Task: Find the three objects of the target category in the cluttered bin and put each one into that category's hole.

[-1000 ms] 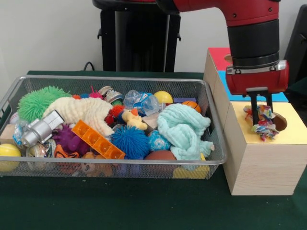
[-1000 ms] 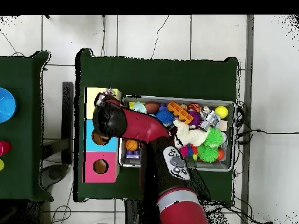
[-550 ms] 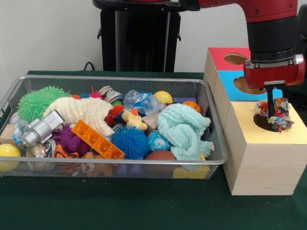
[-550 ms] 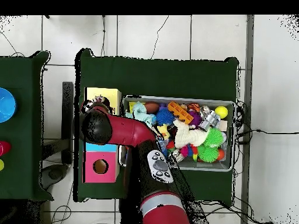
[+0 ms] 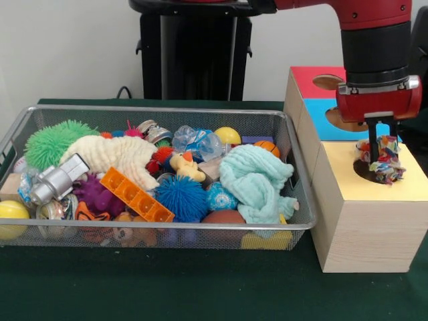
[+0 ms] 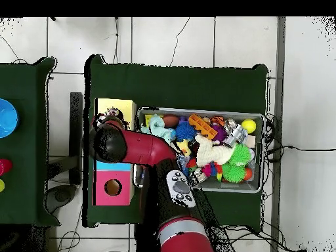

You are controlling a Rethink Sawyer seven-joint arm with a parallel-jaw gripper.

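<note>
White wall point(image 5: 73, 47), tiled floor point(image 6: 170, 39)

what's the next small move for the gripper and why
Probably open and let go. The gripper holds the rope toy right over the dark hole in the yellow box, with the toy hanging at the hole's rim. If it looks off centre, a slight nudge toward the hole's middle first would help it fall in.
</note>
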